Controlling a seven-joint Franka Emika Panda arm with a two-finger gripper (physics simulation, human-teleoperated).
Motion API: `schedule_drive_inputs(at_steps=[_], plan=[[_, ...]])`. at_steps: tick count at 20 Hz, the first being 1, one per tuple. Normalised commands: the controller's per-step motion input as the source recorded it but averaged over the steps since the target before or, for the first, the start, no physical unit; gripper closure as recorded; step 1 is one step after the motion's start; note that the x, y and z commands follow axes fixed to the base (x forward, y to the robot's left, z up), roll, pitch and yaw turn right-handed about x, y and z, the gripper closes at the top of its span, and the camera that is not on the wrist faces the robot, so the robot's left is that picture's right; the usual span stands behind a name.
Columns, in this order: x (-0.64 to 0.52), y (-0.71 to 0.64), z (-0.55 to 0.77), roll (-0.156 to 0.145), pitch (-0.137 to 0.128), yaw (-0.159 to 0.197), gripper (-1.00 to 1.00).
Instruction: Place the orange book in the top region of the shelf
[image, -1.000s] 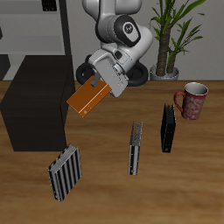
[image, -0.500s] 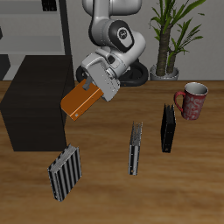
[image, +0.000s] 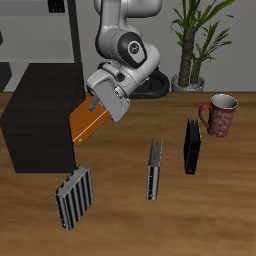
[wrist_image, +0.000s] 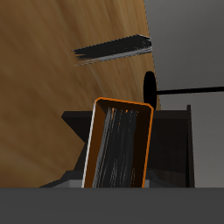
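Note:
My gripper (image: 97, 100) is shut on the orange book (image: 87, 122), which hangs tilted in the air with its leading end inside the black shelf (image: 40, 110), close to its upper edge. In the wrist view the orange book (wrist_image: 120, 147) fills the middle, its dark grey page edge facing the camera, with the dark shelf (wrist_image: 188, 52) close beyond it. The fingers themselves are mostly hidden behind the gripper body in the exterior view.
A striped book (image: 73, 196) stands near the table's front edge, another striped book (image: 154, 168) and a black book (image: 191, 146) stand mid-table, and a red mug (image: 219, 114) and a potted plant (image: 192, 45) sit farther back. A pale grey rack (image: 35, 30) rises behind the shelf.
The arm has carried the orange book sideways toward the black shelf; the book's leading end is now inside the shelf's open side.

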Motion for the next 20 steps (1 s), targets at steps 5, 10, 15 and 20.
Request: schedule_drive_inputs(at_steps=[5, 10, 15, 20], plan=[[0.05, -0.16, -0.08, -0.038, 0.018, -0.011, 1.0], [0.05, -0.22, 0.0, -0.053, 0.002, -0.019, 1.0], [0.08, -0.3, -0.02, -0.076, 0.028, -0.023, 1.0], [0.1, -0.29, -0.08, -0.063, 0.024, -0.018, 1.0]])
